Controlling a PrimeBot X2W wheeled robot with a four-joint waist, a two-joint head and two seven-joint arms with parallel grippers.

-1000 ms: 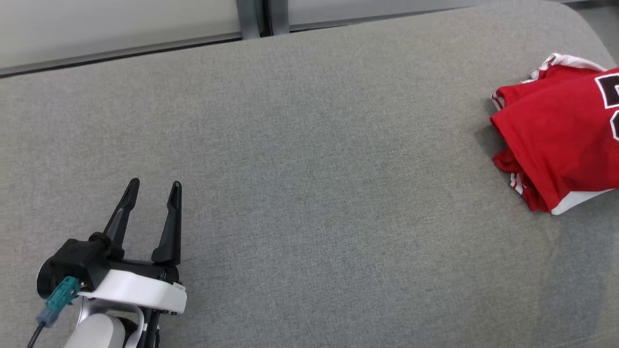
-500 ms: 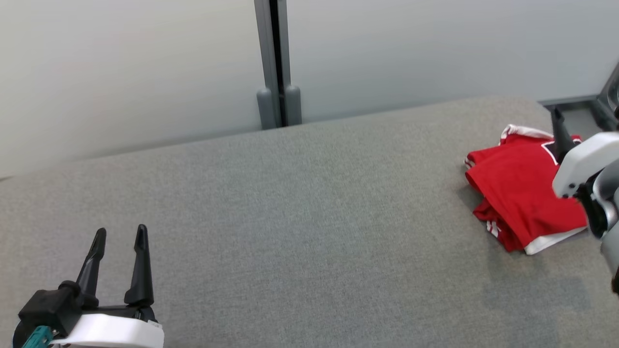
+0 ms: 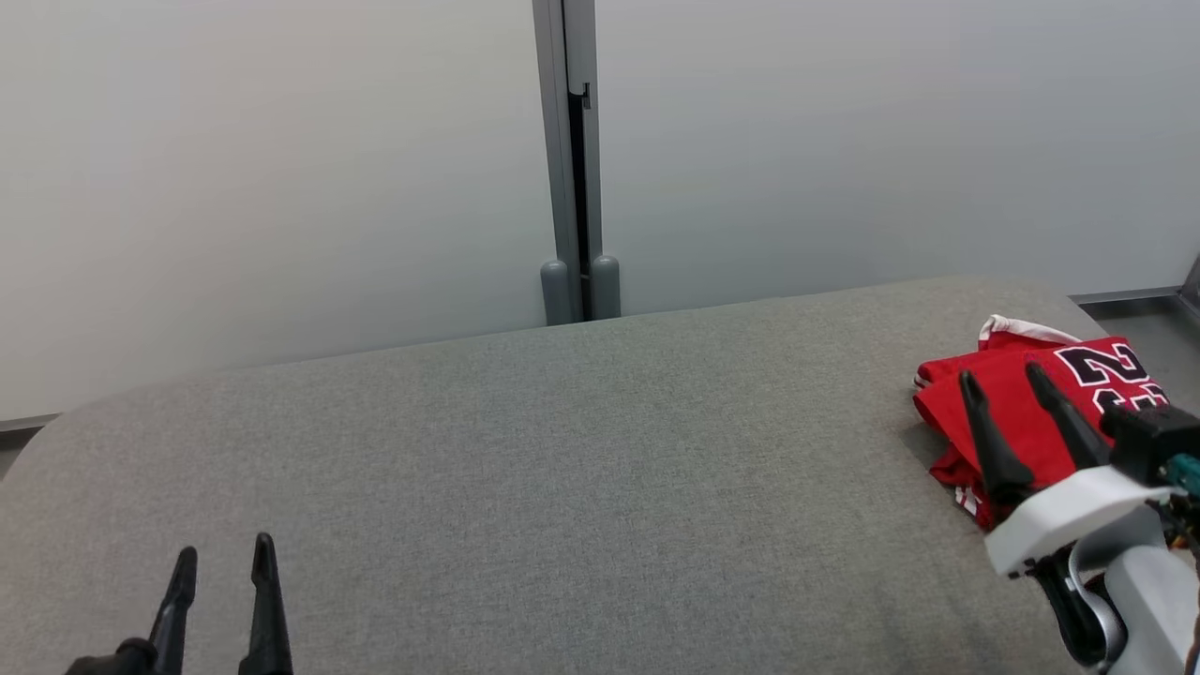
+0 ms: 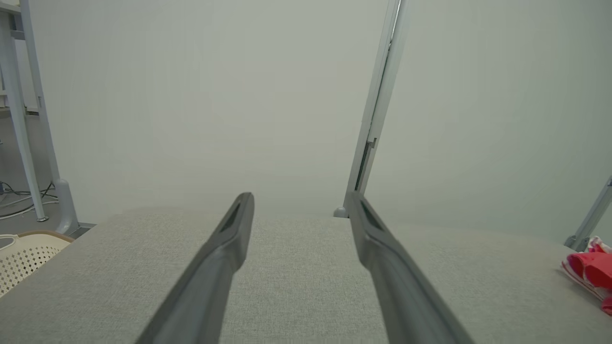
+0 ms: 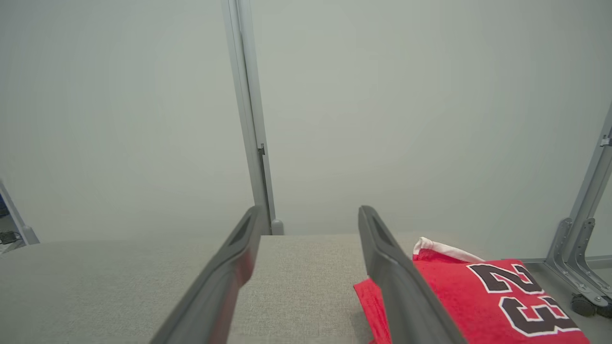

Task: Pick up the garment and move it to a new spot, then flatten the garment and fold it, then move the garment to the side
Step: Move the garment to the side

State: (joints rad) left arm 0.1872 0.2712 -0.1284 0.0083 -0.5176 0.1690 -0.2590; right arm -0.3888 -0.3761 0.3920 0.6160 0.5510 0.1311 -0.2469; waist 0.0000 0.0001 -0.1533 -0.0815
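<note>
right gripper (image 3: 998,373): jaws spread wide, nothing between them. The fingers point towards the far edge of the pad (image 3: 562,450), at its right end.
right gripper contact: it appears to hang well above the jersey (image 3: 942,408), and I see no touch. The right wrist view shows cloth under and to the right of the right-hand finger (image 5: 401,286), while bare pad lies under the gap.
left gripper (image 3: 226,547): jaws just as wide and empty, over the near left part of the pad, with no cloth near it.
jersey: a red bundle with white trim and the number 23 on top, at the far right end of the pad close to its rounded corner.
direction from right gripper: straight ahead and a little to its right, partly beneath the fingers.
direction from left gripper: far off to the right, across almost the whole pad.
long axis: unclear. The bundle looks about as wide as it is deep, and the wrist hides its near edge.
nearer arm: the right, by a wide margin.
judgement: the jersey looks already folded and laid aside. Any further nudge along the pad would fall to the right arm, which would have to drop and shift right to straddle the cloth.
</note>
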